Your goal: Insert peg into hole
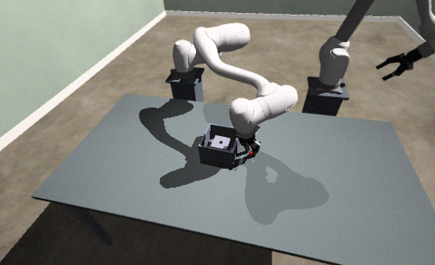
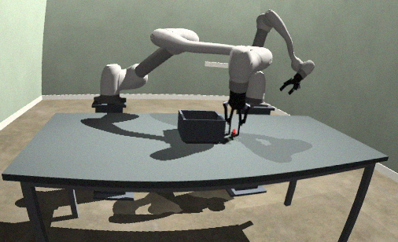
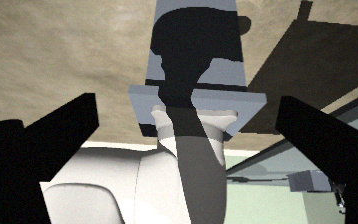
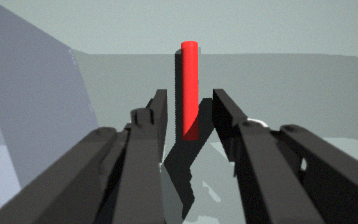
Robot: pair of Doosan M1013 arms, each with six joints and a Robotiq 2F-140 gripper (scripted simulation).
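Note:
The red peg (image 1: 252, 152) (image 2: 234, 132) (image 4: 189, 90) lies on the table just beside the open box. The dark box (image 1: 217, 156) (image 2: 202, 131) (image 4: 40, 65) stands on the table; a pale plate (image 1: 226, 139) with a round hole (image 1: 220, 142) is at its bottom. My right gripper (image 1: 248, 156) (image 2: 233, 134) (image 4: 189, 104) points down low over the peg, partly open. Its fingertips stand on either side of the peg in the right wrist view, with a gap on each side. My left gripper (image 1: 380, 73) (image 2: 286, 91) (image 3: 188, 111) is wide open and empty, far behind the table.
The box wall is close beside the right gripper's finger, at the left in the right wrist view. The table (image 1: 112, 172) (image 2: 82, 157) carries arm shadows. Two arm pedestals (image 1: 322, 103) (image 1: 186, 91) stand behind its back edge.

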